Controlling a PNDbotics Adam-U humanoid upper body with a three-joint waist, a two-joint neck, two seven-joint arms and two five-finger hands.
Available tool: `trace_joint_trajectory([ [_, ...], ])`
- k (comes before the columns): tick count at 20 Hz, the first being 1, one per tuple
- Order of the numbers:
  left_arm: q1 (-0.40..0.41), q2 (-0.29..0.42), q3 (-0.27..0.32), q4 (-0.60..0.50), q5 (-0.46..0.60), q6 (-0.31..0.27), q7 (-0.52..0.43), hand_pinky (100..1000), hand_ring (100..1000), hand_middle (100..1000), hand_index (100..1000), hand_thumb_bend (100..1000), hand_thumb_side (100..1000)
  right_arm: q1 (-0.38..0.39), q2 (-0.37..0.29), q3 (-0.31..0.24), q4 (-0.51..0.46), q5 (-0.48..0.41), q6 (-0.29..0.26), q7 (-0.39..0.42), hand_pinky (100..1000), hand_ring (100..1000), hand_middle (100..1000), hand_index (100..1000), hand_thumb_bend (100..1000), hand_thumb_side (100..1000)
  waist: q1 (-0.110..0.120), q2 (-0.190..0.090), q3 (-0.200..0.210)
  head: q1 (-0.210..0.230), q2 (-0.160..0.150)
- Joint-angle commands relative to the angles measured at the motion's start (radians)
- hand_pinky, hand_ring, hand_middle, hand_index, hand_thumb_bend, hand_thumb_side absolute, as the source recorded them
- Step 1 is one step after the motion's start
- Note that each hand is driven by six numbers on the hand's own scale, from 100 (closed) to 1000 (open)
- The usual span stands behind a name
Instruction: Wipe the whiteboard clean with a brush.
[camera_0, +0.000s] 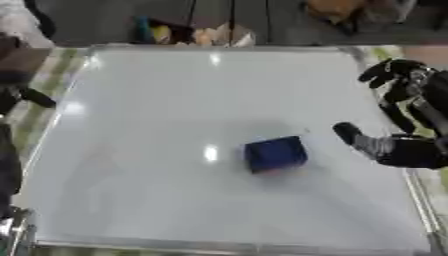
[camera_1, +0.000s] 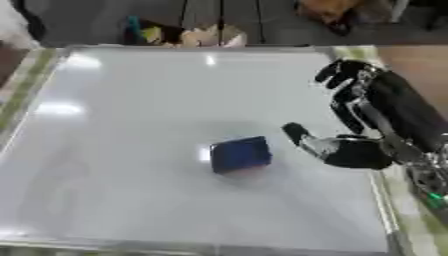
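While the whiteboard (camera_0: 175, 100) fills nearly the whole scene, its metal frame (camera_0: 219, 246) shows nearest, running along the 6 o'clock edge. The board's surface is pale and glossy, with bright glints of light near the middle and toward 10 o'clock.

A little below the board's centre, toward 5 o'clock, the brush (camera_0: 275, 154) lies on the surface: a dark blue block, slightly turned, with a reddish tint at its lower edge. Nothing holds it.

At 3 o'clock from the brush, near but apart from it, is the right hand (camera_1: 354, 150), black with silver parts, over the board's right edge. Its fingers are spread apart and hold nothing; the thumb (camera_1: 297, 132) points toward the brush, and the other fingers (camera_1: 337, 72) reach up toward 10 o'clock.

At 9 o'clock, at the very edge of the left eye view, a dark piece of the left arm (camera_0: 26, 96) shows beside the board; the left hand itself cannot be made out.

Farthest off, at 12 o'clock beyond the board's top edge, lie some blurred yellow and tan objects (camera_0: 197, 34) on a dark floor.
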Motion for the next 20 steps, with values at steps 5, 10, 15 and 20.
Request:
trace_joint_trajectory([
  [5,-0.011,0.011,-0.009,-0.018,0.008,-0.001,-0.014,437,892,794,610,100,935,-0.058,-0.082,0.017,-0.019,-0.061,-0.050,0.215,647,781,769,100,380,622,-0.016,-0.014,0.017,-0.022,-0.031],
  [10,-0.010,0.011,-0.011,-0.018,0.009,0.001,-0.018,437,892,793,610,100,931,-0.124,-0.105,0.022,-0.019,-0.125,-0.052,0.387,677,808,788,139,375,615,-0.019,-0.017,0.026,-0.034,-0.026],
  [15,-0.009,0.010,-0.013,-0.018,0.011,0.002,-0.022,437,892,793,610,100,932,-0.178,-0.110,0.037,-0.019,-0.173,-0.011,0.497,673,813,797,165,343,578,-0.023,-0.020,0.034,-0.049,-0.020],
  [20,-0.012,0.011,-0.016,-0.018,0.013,0.002,-0.027,438,892,793,610,100,930,-0.213,-0.106,0.059,-0.019,-0.203,0.021,0.568,661,801,784,164,341,566,-0.027,-0.020,0.041,-0.058,-0.014],
])
